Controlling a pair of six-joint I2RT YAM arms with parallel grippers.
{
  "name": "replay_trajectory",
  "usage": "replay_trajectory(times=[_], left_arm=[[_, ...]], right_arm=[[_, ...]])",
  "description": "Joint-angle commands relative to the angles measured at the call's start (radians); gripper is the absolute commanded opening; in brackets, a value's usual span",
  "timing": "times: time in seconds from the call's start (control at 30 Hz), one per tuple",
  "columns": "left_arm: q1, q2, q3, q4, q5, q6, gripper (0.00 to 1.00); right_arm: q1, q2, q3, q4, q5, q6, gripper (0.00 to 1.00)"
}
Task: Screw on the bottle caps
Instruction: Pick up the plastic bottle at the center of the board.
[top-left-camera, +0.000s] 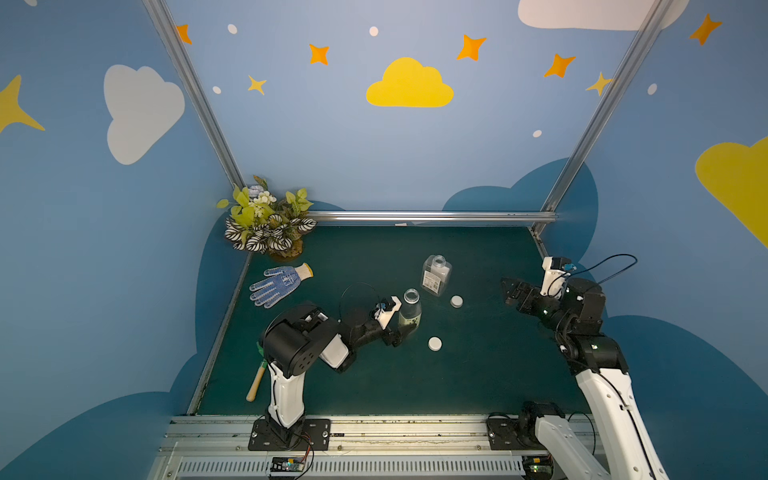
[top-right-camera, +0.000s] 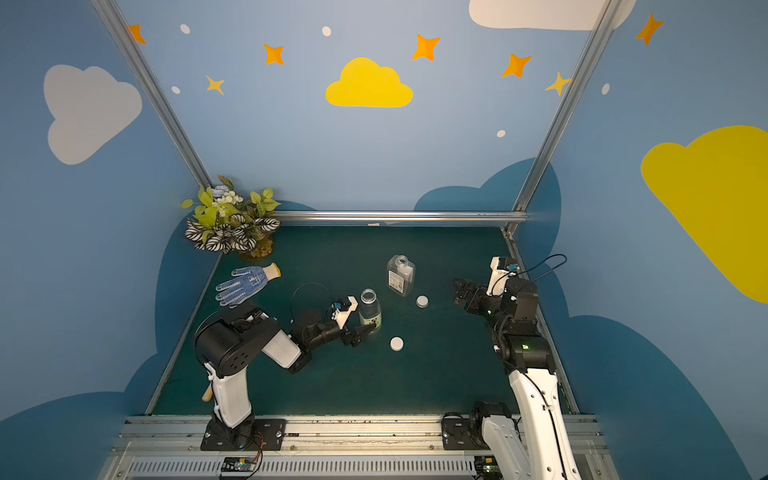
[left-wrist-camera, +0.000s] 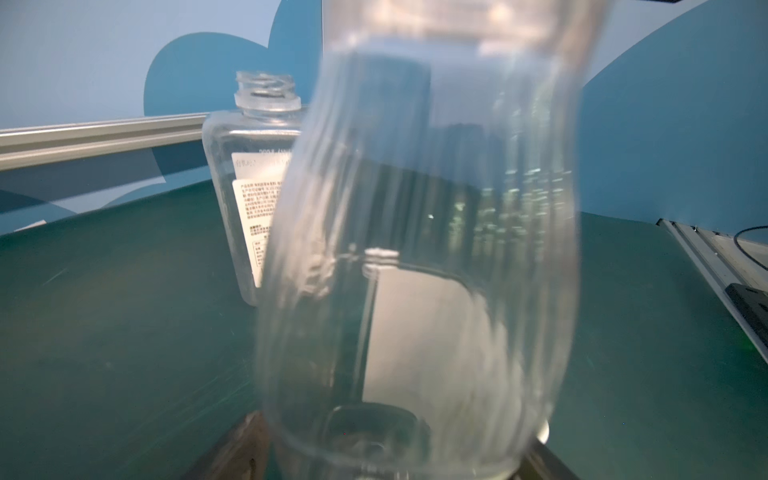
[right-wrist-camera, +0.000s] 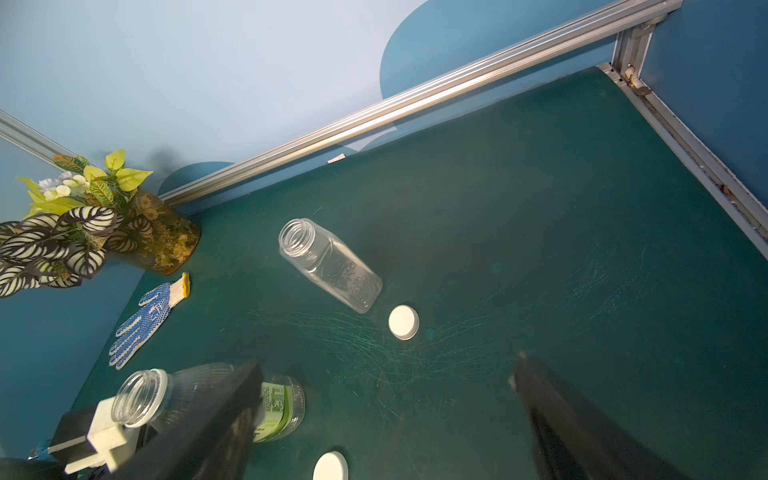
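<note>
Green mat (top-left-camera: 478, 374), slim bottle (top-left-camera: 410, 313), label (right-wrist-camera: 272, 405) unreadable, left claw (top-left-camera: 404, 332) unclear, right claw (top-left-camera: 508, 292) apart.

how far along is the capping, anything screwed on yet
Done: nothing; slim bottle and square bottle both stand uncapped. In hand: left fingers flank the slim bottle's base; grip unclear. Left: near cap and far cap, lying on the mat, need screwing on.

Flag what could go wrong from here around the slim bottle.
1. The left claw stands around the base of the slim bottle, which looks blurred in the left wrist view, so it may tip.
2. A toppling bottle could hit the near cap or the square bottle close by.
</note>
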Motion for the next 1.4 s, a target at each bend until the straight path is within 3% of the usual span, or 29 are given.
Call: replay_trajectory(times=[0.0, 0.3, 0.63, 0.83, 1.13, 1.37], left_arm=[[-0.003, 0.033, 0.034, 0.008, 0.01, -0.01, 0.86], [-0.005, 0.046, 0.043, 0.009, 0.013, -0.004, 0.82], [-0.005, 0.022, 0.028, 0.008, 0.017, 0.0, 0.62], [-0.011, -0.011, 0.0, 0.008, -0.017, 0.014, 0.55], [-0.013, -0.142, -0.011, 0.008, -0.087, 0.034, 0.54], [-0.014, -0.28, -0.011, -0.005, -0.162, 0.049, 0.54]], right_arm=[[0.004, -0.016, -0.01, 0.019, -0.009, -0.016, 0.98], [0.003, -0.014, -0.01, 0.022, -0.01, -0.018, 0.98], [0.003, -0.011, -0.003, 0.01, -0.021, -0.038, 0.98], [0.003, -0.001, 0.006, -0.005, -0.024, -0.048, 0.98], [0.048, 0.096, 0.185, -0.334, -0.003, -0.161, 0.98], [0.232, 0.195, 0.249, -0.557, 0.153, -0.13, 0.97]])
